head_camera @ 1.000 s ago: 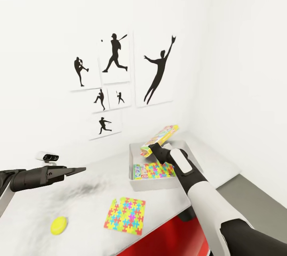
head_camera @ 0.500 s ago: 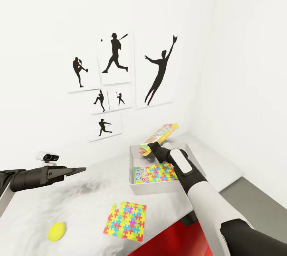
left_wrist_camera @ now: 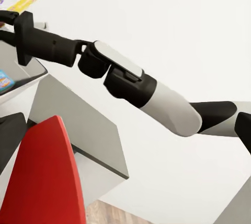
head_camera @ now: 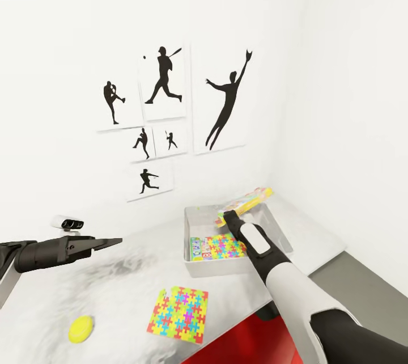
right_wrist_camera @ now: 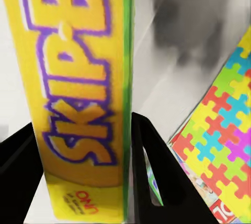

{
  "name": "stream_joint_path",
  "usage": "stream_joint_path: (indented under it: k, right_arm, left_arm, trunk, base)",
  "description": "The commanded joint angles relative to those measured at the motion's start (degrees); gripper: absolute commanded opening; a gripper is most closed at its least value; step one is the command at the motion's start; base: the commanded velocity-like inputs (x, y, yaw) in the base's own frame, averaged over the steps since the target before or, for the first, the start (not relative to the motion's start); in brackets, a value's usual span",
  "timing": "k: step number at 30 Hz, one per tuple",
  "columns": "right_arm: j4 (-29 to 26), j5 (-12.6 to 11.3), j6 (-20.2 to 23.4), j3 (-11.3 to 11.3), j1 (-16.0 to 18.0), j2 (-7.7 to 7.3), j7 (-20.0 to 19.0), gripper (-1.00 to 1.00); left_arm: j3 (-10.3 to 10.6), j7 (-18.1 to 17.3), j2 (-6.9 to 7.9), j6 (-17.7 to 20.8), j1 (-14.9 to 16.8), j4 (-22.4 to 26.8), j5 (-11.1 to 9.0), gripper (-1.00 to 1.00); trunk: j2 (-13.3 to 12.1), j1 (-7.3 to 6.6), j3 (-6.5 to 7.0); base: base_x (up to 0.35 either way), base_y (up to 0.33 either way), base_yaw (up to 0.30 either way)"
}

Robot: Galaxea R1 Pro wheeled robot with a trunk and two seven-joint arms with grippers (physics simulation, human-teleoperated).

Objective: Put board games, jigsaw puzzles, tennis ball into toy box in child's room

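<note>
From the head view, the right gripper [head_camera: 229, 217] pinches a board game [head_camera: 245, 205] over the toy box [head_camera: 194, 265] on the bench [head_camera: 122, 296]; a jigsaw puzzle [head_camera: 178, 307] and tennis ball [head_camera: 81, 328] lie outside, and the left gripper [head_camera: 107, 242] is open, empty. In the right wrist view the jaws clamp the yellow box edge.

The right arm [head_camera: 266, 262] covers the toy box's [head_camera: 195, 265] rim at 5 o'clock and part of its jigsaw puzzle [head_camera: 224, 246]. The board game's [right_wrist_camera: 83, 93] lettering is blurred.
</note>
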State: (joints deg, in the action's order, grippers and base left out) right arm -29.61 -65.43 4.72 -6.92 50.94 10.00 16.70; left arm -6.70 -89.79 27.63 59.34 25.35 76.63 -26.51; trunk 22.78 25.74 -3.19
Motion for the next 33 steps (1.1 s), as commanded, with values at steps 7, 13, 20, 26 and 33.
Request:
stream_joint_path:
  k: [7, 13, 20, 26, 33]
  right_arm:
    - [0.6, -0.6, -3.1, -8.4, 0.0, 0.00, -0.5, -1.00]
    - [0.6, -0.9, -2.8, -10.7, 0.0, 0.00, -0.2, -1.00]
    - [0.6, -0.9, -3.2, -10.8, 0.1, 0.00, -3.0, -1.00]
    - [0.7, -1.1, -3.2, -10.5, -1.1, 0.00, -13.0, -1.00]
    - [1.5, -5.4, -2.8, -10.3, -1.9, 0.00, -14.2, -1.00]
  left_arm:
    - [0.0, -0.2, 0.00, 0.6, 0.1, 0.0, 0.1, 1.00]
    - [0.0, -0.2, -0.03, 0.6, 0.1, 0.0, 0.1, 1.00]
    - [0.0, -0.2, -0.04, 0.5, 0.1, 0.0, 0.1, 1.00]
    - [-0.1, -0.2, -0.04, 0.4, 0.1, 0.0, 0.1, 1.00]
    - [0.0, -0.2, -0.04, 0.4, 0.1, 0.0, 0.1, 1.00]
  trunk:
    - [0.1, 0.04, -0.14]
    - [0.1, 0.04, -0.14]
    - [0.1, 0.04, -0.14]
    - [0.1, 0.04, -0.14]
    - [0.1, 0.04, -0.14]
  base:
    - [0.000, 0.000, 0.000]
    - [0.000, 0.000, 0.000]
    - [0.000, 0.000, 0.000]
    - [0.000, 0.000, 0.000]
    - [0.000, 0.000, 0.000]
